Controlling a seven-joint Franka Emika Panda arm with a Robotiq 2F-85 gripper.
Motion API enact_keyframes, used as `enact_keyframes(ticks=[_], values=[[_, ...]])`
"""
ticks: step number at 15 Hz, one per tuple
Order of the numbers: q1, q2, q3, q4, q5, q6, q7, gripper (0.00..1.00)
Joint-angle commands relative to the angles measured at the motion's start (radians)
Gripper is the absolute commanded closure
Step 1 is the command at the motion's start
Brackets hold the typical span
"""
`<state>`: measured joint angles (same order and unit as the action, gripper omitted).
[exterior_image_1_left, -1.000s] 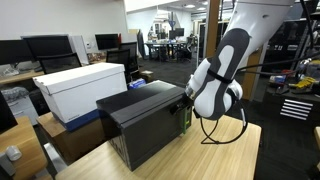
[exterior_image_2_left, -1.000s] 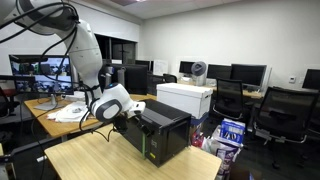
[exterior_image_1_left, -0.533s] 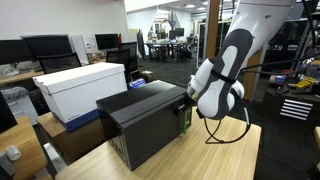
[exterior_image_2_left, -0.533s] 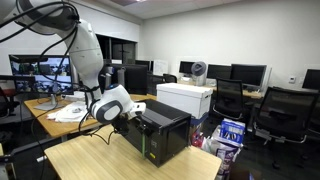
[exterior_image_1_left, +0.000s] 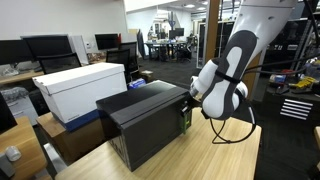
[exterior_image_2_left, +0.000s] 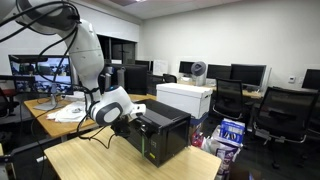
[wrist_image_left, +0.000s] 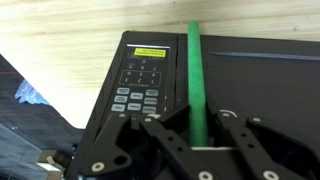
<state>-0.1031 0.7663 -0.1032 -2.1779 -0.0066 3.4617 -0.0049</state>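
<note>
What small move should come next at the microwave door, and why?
Probably pull the door open by the green handle, provided the jaws are firmly on it: the gripper straddles it, firm contact is unclear from the wrist view, and the microwave door looks shut.

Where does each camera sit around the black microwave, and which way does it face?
In an exterior view: beside the light wooden table, facing the black box-shaped microwave, door end at picture right; white arm and gripper show.
In an exterior view: across the table, microwave door end at picture left; arm, gripper show.
Wrist view: on the wrist, facing the microwave's door; gripper straddles the green bar handle.
Shared: both exterior views show the white cardboard box.
</note>
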Motion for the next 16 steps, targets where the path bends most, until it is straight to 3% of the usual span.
enact_keyframes(ticks=[1, 6, 12, 13, 14, 16], values=[[0.025, -0.031, 0.032, -0.134, 0.004, -0.003, 0.001, 0.93], [0.047, -0.064, 0.043, -0.194, 0.006, -0.013, 0.0, 0.93], [0.206, -0.124, -0.008, -0.337, 0.14, 0.007, 0.037, 0.94], [0.267, -0.147, -0.01, -0.399, 0.193, 0.006, 0.046, 0.68], [0.309, -0.156, -0.019, -0.421, 0.226, 0.004, 0.053, 0.54], [0.377, -0.169, -0.007, -0.464, 0.253, -0.053, 0.075, 0.42]])
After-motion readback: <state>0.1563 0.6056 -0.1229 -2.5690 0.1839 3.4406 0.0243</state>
